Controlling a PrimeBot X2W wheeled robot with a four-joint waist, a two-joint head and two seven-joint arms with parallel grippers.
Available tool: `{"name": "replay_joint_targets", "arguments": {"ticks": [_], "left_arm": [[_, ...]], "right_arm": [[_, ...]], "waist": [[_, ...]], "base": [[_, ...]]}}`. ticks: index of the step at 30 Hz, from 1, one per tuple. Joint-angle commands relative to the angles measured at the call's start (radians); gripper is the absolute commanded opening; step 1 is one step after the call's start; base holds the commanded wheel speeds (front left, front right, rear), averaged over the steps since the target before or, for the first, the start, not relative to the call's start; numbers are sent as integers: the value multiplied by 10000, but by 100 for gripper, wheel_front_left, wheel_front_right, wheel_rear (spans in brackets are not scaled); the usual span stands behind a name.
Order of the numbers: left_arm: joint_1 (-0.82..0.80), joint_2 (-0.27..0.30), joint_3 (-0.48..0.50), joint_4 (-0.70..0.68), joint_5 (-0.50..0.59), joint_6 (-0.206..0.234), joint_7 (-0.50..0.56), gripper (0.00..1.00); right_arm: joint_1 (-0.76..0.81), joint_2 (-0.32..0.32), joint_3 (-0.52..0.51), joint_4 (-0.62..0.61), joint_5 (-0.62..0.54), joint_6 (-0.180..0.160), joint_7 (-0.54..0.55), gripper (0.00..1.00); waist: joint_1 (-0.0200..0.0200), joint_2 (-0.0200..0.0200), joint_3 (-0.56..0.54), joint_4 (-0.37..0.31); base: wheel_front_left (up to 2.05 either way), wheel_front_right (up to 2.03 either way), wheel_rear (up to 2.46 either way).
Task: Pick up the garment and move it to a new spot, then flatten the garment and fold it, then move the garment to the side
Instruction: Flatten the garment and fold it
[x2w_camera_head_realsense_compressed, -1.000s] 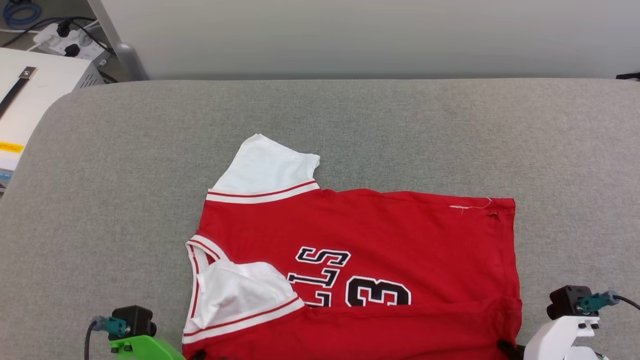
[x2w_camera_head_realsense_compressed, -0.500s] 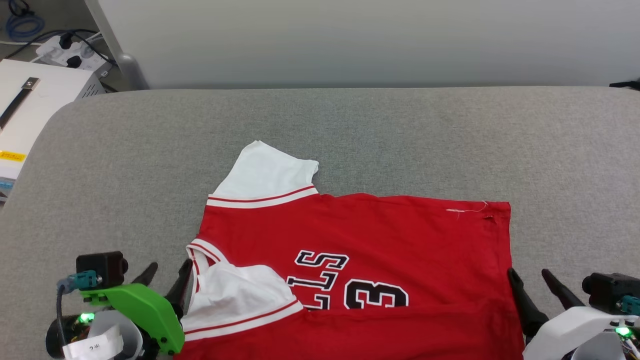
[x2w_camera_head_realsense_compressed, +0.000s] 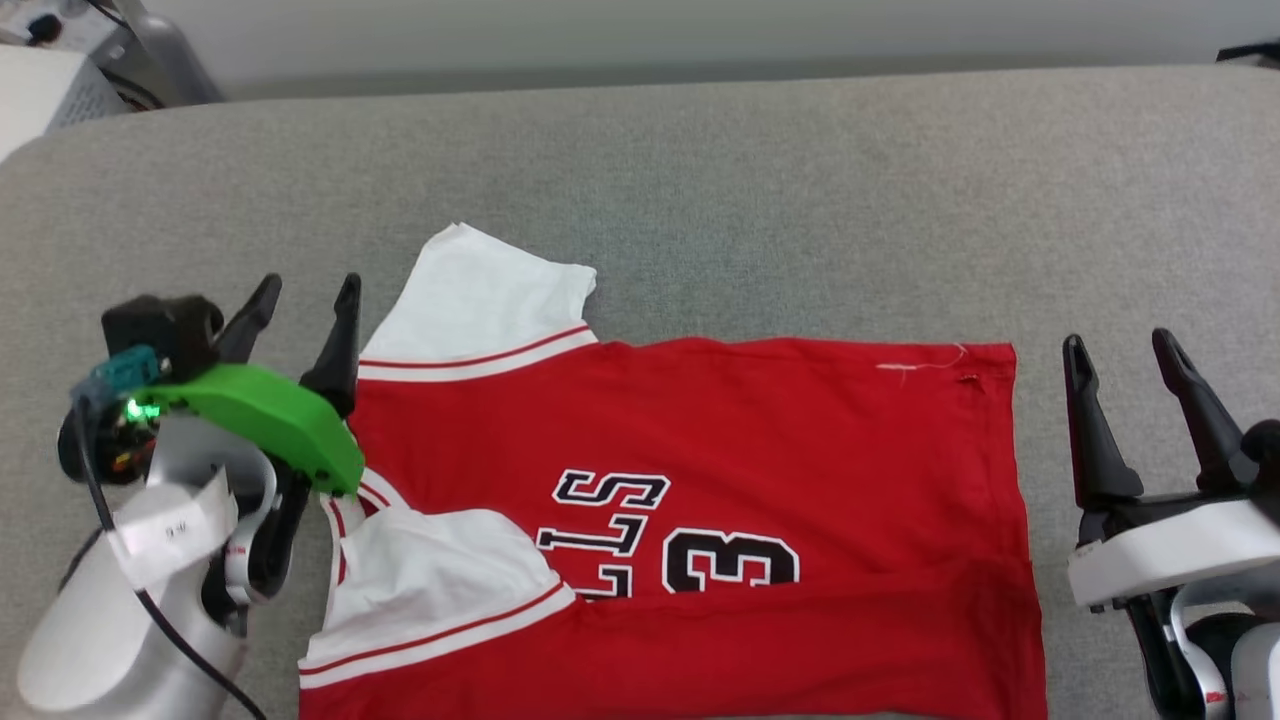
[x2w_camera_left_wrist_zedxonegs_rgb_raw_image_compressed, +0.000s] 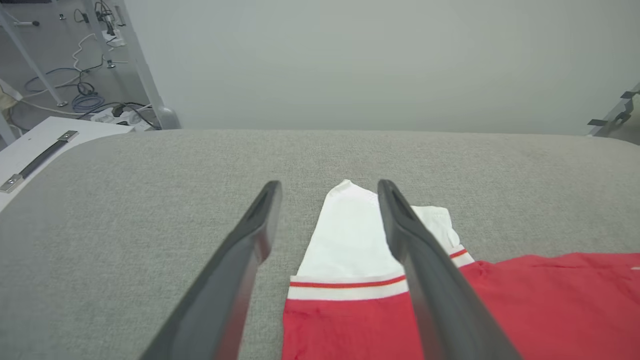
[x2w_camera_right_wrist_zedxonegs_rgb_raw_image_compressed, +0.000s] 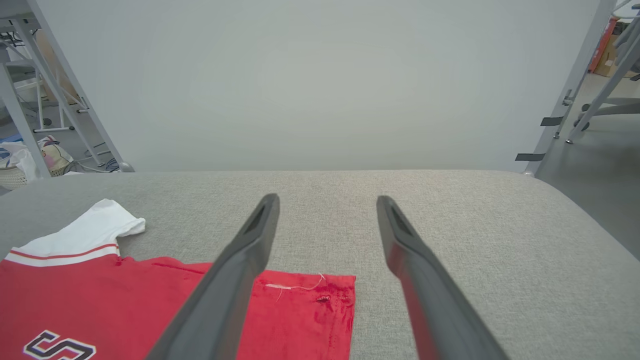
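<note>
now, my left claw (x2w_camera_head_realsense_compressed: 309, 287) and right claw (x2w_camera_head_realsense_compressed: 1117, 342), both spread wide and empty, either side of the garment (x2w_camera_head_realsense_compressed: 700, 420)

Bright, even light (soft shadows), sharp with slight wide-angle bending

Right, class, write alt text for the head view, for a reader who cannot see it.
A red jersey with white sleeves lies spread on a grey padded surface, its near edge folded up over the black lettering. The left claw is open beside the far sleeve and the right claw open beside the hem, neither holding cloth.
</note>
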Motion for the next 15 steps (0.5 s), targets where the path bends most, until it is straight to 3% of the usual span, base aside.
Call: {"name": "replay_joint_targets", "arguments": {"ticks": [1, 10, 15], "left_arm": [[-570, 26, -51, 271, 25, -231, 180, 100], [-3501, 396, -393, 2414, -1111, -2068, 2789, 100], [-4891, 698, -686, 3680, -1971, -2554, 5054, 100]], "right_arm": [[-254, 17, 14, -112, -108, 4, 25, 100], [-780, 45, 13, -114, -49, 4, 28, 100], [-974, 62, 128, 105, 51, 4, -38, 100]], "waist": [[1, 0, 968, -523], [1, 0, 2068, -1063], [1, 0, 2429, -1373]], "base": [[0, 0, 0], [0, 0, 0], [0, 0, 0]]}}
